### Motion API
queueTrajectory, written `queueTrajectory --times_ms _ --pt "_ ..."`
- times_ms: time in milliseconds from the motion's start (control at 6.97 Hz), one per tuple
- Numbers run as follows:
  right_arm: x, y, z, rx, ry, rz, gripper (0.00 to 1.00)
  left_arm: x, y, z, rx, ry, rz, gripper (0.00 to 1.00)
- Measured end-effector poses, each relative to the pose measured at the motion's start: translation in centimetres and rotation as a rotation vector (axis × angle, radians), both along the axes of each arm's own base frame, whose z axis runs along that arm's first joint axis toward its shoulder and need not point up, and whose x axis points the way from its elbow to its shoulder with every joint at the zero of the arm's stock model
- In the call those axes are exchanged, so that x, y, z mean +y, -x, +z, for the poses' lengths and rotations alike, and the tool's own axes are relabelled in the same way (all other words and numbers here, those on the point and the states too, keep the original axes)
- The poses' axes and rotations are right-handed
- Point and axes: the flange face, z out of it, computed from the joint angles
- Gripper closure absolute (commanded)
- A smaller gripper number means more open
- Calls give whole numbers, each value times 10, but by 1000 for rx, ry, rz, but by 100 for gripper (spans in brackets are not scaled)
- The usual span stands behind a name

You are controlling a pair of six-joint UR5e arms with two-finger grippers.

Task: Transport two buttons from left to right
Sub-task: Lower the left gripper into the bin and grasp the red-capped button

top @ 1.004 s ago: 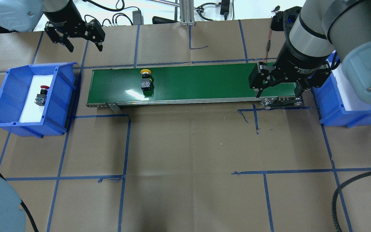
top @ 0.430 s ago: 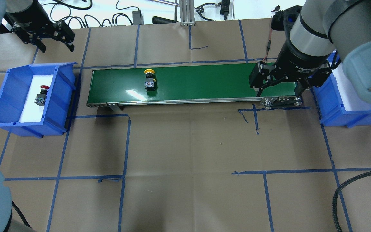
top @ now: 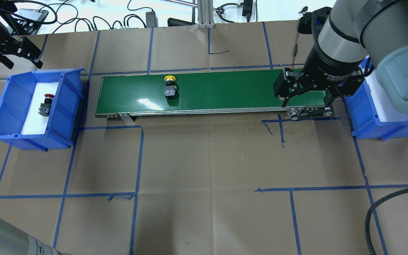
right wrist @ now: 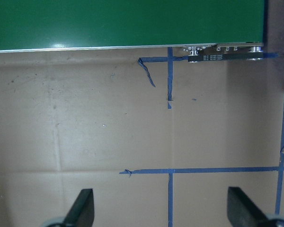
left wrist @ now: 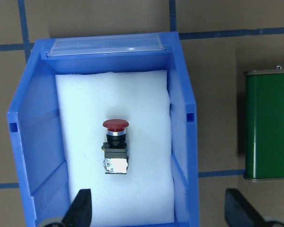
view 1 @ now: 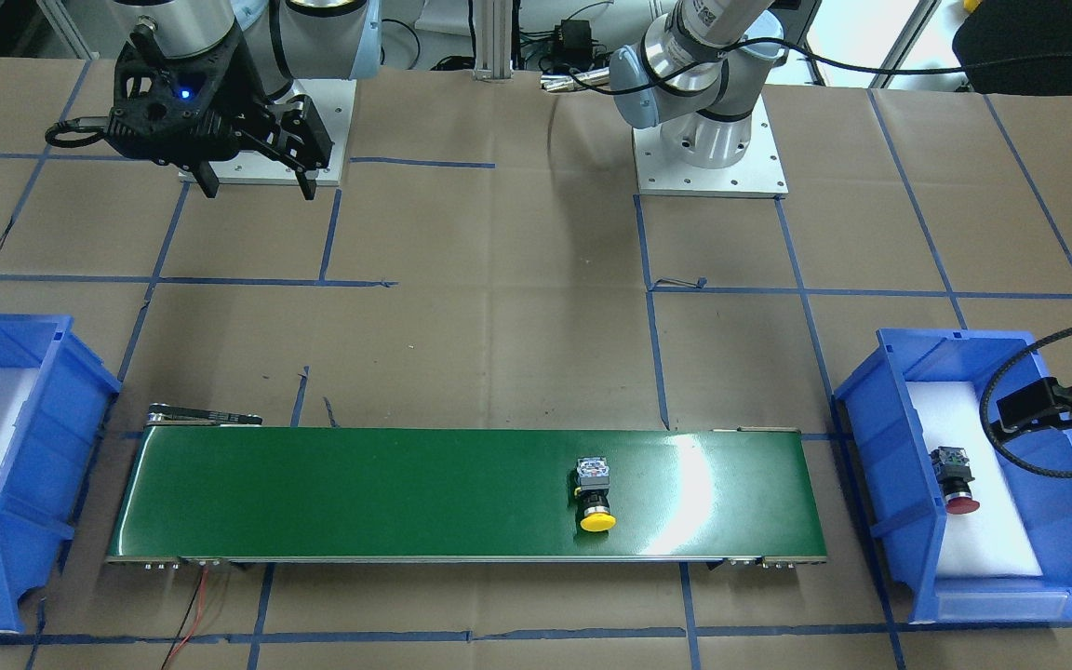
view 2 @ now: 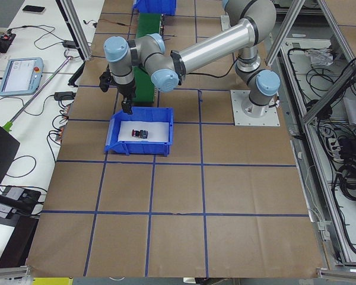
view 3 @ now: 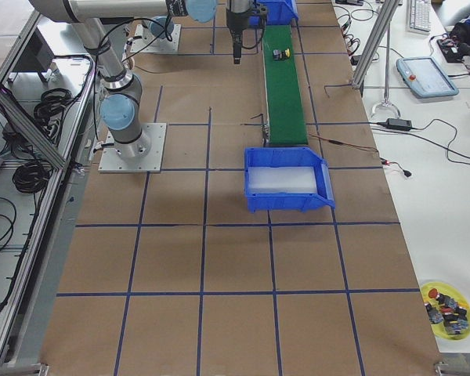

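Placement: red button (left wrist: 116,146) lies on foam (left wrist: 85,104) in blue bin (left wrist: 184,118), frame centre; yellow button (top: 169,86) on green belt (top: 225,88), upper middle. Probably light, rigid, slick-capped: grip the blocky body. Empty, spread wide: left gripper (left wrist: 161,208), right gripper (right wrist: 161,208).

The overhead camera looks forward and down on the table (top: 204,159), the front-facing one steeply down from the opposite side; both cover the whole green conveyor (top: 225,88). The side cameras view the table lengthwise from afar, while the wrist cameras look straight down, close: left into the blue bin (left wrist: 182,137), right at the conveyor's edge.
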Motion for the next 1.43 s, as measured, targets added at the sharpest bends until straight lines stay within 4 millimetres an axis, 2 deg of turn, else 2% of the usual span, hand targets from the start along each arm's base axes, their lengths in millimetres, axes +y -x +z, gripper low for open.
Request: queueTrajectory --times_ms 287,717,1148,1434 --pt "0 0 0 0 0 0 0 -7 -11 -24 -10 19 -1 0" --pt "0 0 -1 0 -1 0 0 -9 -14 -66 -16 24 -12 0" --pt "0 0 -1 0 -2 0 0 6 -12 -131 -22 28 -13 0" --pt "0 0 -1 0 -2 -1 0 16 -21 -159 -19 25 5 0"
